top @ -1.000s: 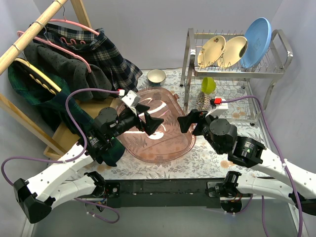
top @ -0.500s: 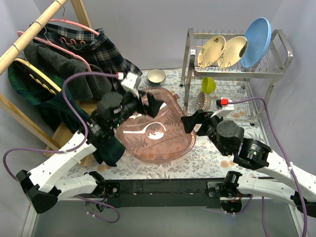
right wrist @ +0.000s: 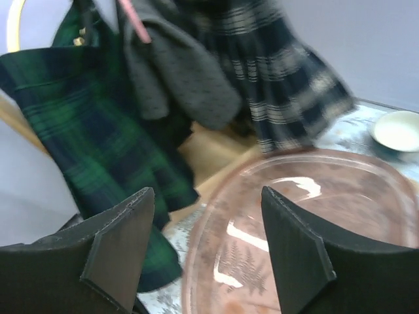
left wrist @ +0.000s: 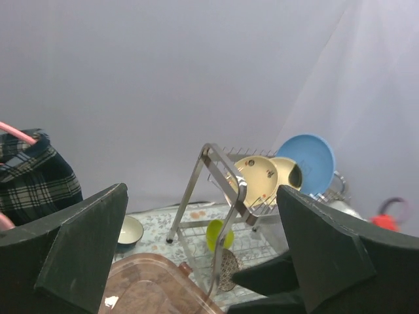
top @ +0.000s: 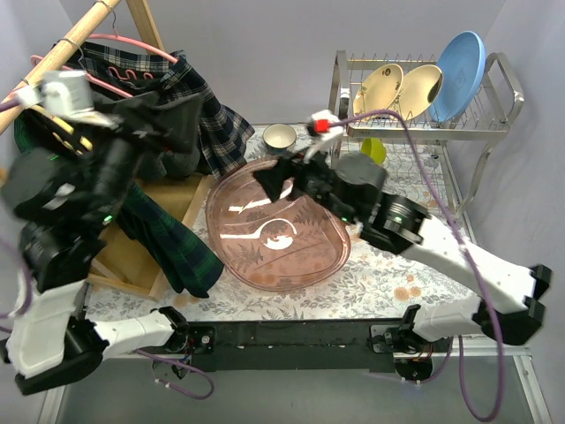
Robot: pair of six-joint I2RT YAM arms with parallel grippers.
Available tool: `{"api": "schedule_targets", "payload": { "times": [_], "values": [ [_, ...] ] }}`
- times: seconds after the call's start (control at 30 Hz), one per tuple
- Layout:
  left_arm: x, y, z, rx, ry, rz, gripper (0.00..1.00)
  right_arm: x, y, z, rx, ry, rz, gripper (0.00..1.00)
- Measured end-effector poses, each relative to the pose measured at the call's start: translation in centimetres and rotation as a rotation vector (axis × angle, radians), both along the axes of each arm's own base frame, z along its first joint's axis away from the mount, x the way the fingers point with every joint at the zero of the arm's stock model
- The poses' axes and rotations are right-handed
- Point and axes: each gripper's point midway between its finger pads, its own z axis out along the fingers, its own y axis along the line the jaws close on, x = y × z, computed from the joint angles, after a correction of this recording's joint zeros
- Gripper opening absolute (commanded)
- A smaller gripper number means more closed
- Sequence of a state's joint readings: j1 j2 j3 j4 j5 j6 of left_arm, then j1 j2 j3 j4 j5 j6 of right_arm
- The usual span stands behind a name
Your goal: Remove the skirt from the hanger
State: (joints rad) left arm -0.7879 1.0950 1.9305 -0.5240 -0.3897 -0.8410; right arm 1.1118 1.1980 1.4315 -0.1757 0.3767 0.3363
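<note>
Skirt point(top: 212, 115), navy check, is hung on a pink hanger point(top: 124, 40) from the wooden rail point(top: 66, 49), beyond the far-left edge of the pink tray point(top: 300, 265). Its hem is draped down to just beside that edge. It is not gripped by either tool.

Left tool point(left wrist: 201, 196) is held high, left of the tray, close to the hung clothes. Its fingers are spread wide with nothing between them, and the dish rack point(left wrist: 219, 163) is seen through the gap. It is blurred in the top view, so contact with the cloth cannot be told.

Right tool point(top: 287, 177) is held over the tray's far edge, pointed toward the clothes, fingers spread, nothing pinched.

A grey garment point(right wrist: 190, 85) and a green check garment point(right wrist: 98, 131) are hung left of the tray. The green one is draped down at the tray's near-left side, above the bench point(top: 371, 283).

A small bowl point(top: 280, 137) is set just past the tray's far end.
</note>
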Motion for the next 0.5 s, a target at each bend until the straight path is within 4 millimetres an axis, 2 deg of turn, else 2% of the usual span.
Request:
{"api": "schedule_targets", "payload": {
  "times": [0.03, 0.1, 0.17, 0.3, 0.43, 0.5],
  "values": [
    [-0.7, 0.7, 0.3, -0.011, -0.007, -0.001, 0.98, 0.2, 1.8, 0.2, -0.003, 0.002, 0.031, 0.71],
    [-3.0, 2.9, 1.2, -0.060, -0.030, -0.008, 0.98, 0.4, 4.8, 0.2, -0.012, 0.009, 0.082, 0.70],
    [-5.6, 5.3, 2.3, -0.117, -0.057, -0.019, 0.98, 0.6, 8.8, 0.5, -0.015, 0.007, 0.135, 0.70],
    [-9.8, 9.1, 4.2, -0.220, -0.111, -0.047, 0.98, -0.7, 16.1, 0.6, -0.030, -0.027, 0.232, 0.70],
    [-12.5, 10.9, 4.7, -0.274, -0.138, -0.094, 0.98, -2.9, 21.4, 1.5, -0.014, -0.109, 0.294, 0.70],
    [-13.2, 11.2, 4.8, -0.284, -0.141, -0.115, 0.98, -3.8, 22.9, 1.6, 0.002, -0.148, 0.312, 0.71]
  ]
}}
